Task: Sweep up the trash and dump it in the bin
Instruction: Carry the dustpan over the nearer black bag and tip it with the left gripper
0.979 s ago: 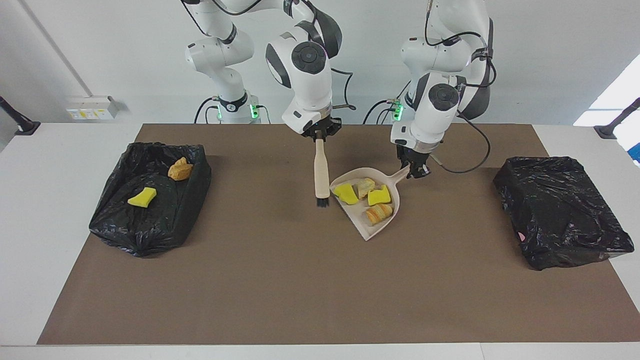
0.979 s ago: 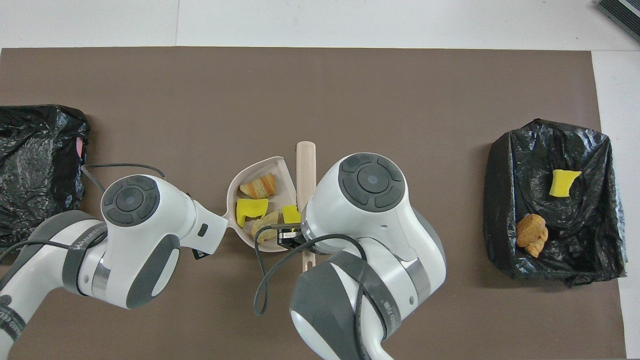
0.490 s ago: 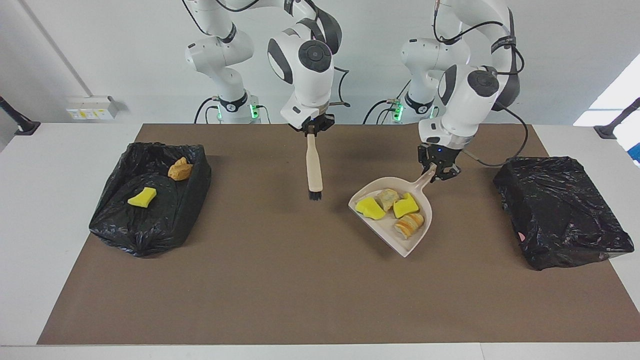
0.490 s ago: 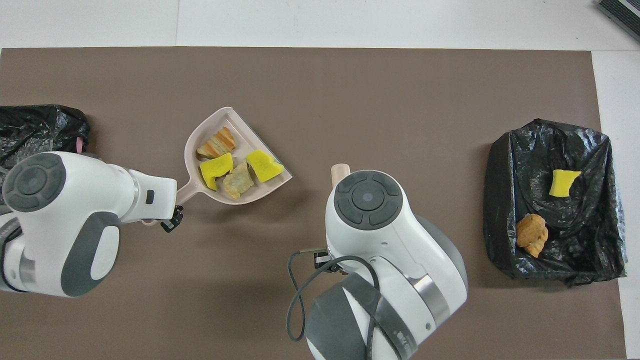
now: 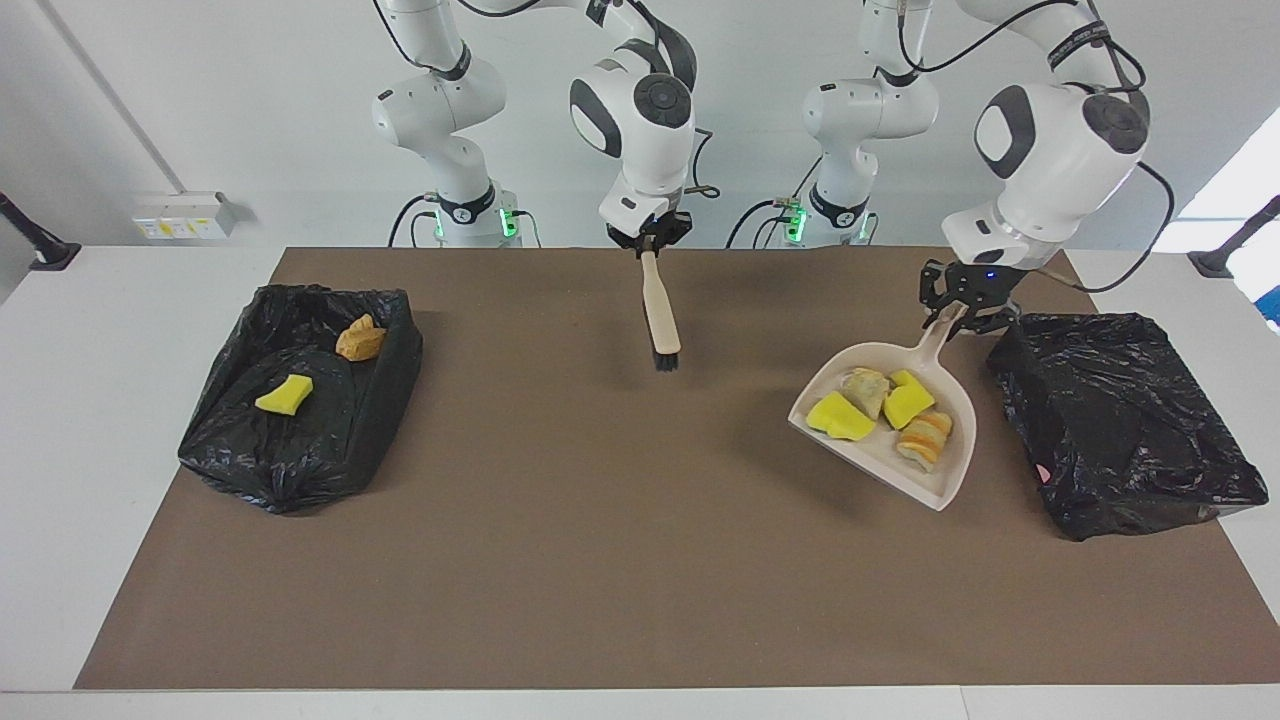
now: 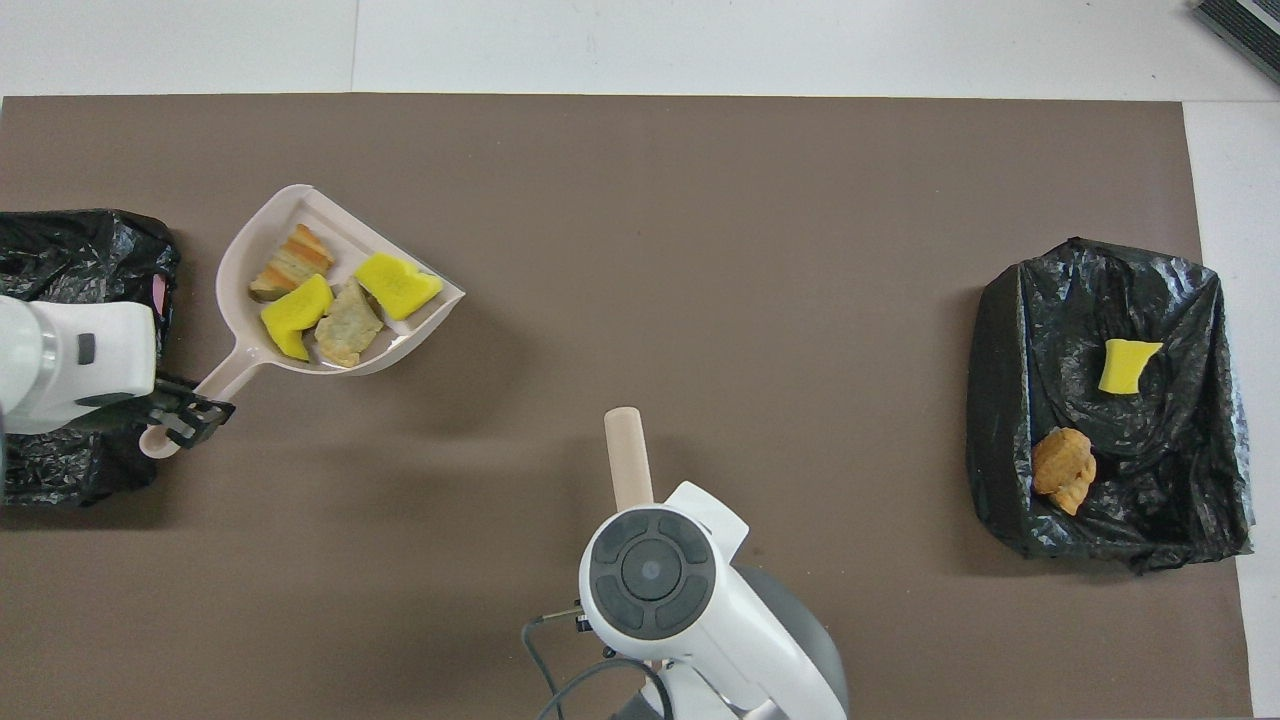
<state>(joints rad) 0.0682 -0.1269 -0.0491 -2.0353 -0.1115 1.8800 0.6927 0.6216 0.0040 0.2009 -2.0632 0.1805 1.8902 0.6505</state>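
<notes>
Four pieces of trash (image 5: 885, 410) lie in the dustpan (image 5: 935, 485), held by the left gripper (image 5: 962, 312) beside the bin (image 5: 1120, 420); right gripper (image 5: 650, 240) clamps the brush (image 5: 660, 318).

We are holding our left gripper (image 5: 962, 315) raised toward the left arm's end of the table, fingers clamped, wrist tilted downward. We are keeping our right gripper (image 5: 648, 243) pointing down near our bases, fingers clamped too, forearm bent steeply above it.
</notes>
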